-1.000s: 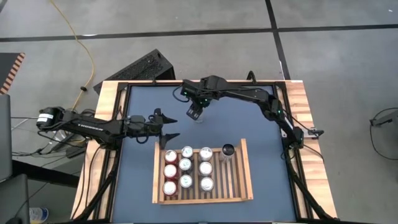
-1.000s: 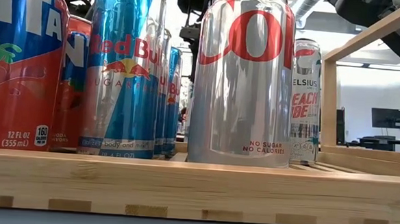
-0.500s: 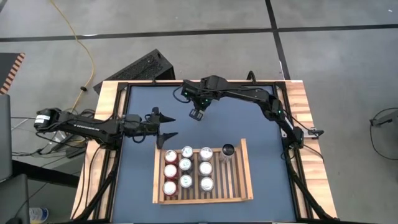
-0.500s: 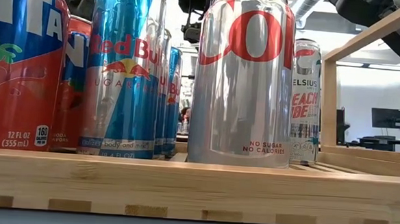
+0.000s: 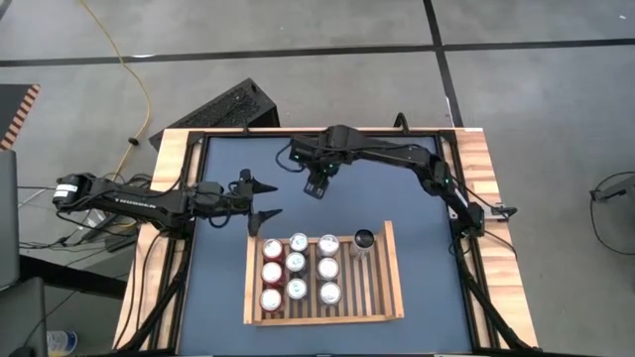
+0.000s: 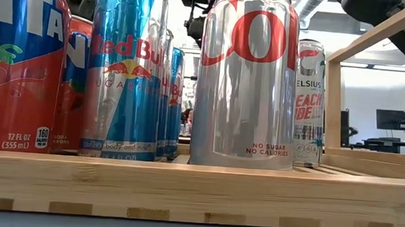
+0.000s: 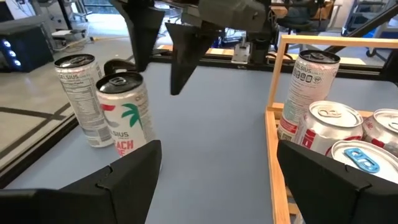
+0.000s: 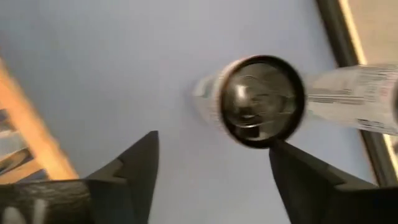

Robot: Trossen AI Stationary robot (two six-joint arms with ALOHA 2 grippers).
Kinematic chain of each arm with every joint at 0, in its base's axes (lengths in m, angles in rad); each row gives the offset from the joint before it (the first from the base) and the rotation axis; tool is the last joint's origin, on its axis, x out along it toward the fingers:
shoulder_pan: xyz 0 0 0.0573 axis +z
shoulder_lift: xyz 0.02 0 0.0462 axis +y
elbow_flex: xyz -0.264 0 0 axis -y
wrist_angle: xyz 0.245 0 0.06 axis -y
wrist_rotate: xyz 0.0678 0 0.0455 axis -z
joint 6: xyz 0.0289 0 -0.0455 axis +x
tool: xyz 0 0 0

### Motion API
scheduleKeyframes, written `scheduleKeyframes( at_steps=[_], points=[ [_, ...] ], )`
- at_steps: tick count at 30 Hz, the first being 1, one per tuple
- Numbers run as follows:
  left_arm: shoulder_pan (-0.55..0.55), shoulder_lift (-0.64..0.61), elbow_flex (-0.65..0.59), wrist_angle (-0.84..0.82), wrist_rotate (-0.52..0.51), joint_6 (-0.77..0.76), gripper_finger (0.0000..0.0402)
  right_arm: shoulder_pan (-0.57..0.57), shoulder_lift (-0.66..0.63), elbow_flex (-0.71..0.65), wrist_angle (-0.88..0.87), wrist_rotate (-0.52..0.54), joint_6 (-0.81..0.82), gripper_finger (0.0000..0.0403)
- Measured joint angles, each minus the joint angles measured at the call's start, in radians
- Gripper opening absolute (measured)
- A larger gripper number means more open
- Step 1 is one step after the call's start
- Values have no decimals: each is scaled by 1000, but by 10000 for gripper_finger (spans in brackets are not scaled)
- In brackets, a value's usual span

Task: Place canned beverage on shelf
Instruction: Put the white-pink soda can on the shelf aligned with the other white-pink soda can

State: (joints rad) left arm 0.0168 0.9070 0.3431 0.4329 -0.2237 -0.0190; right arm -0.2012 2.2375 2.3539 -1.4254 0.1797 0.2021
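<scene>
Overhead, right gripper (image 5: pixel 316 185) hangs w/ fingers spread, grasping nothing, above a black-topped can (image 8: pixel 258 102) near the table's (image 5: pixel 223 297) far edge. Left gripper (image 5: pixel 263 199), fingers apart & empty, waits by the shelf's (image 5: pixel 393 283) far-left corner. Shelf sits toward the near edge w/ ten cans.

From my remote station: even overhead light, soft shadows on the table (image 5: pixel 228 268); glare streaks the silver can (image 6: pixel 244 81) up close; my right wrist feed smears with motion blur.
</scene>
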Motion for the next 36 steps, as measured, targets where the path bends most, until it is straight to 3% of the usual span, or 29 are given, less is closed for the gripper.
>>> scheduleKeyframes(
  at_steps=[4,10,16,21,27,31,36],
  points=[
    [0,0,0,-1,0,0,307,1,0,0,0,80,47,291],
    [0,0,0,-3,0,0,307,-7,0,1,-10,155,107,299],
    [0,0,1,-4,1,4,307,-32,9,2,59,95,145,299],
    [0,0,1,-25,7,-19,307,-34,-4,3,30,149,143,299],
    [1,0,1,-26,19,-30,307,-63,0,0,101,-29,141,299],
    [1,0,1,-25,23,-50,307,-66,1,0,43,36,133,299],
    [-1,0,1,-24,36,-57,307,-90,1,0,32,-14,164,299]
  ],
)
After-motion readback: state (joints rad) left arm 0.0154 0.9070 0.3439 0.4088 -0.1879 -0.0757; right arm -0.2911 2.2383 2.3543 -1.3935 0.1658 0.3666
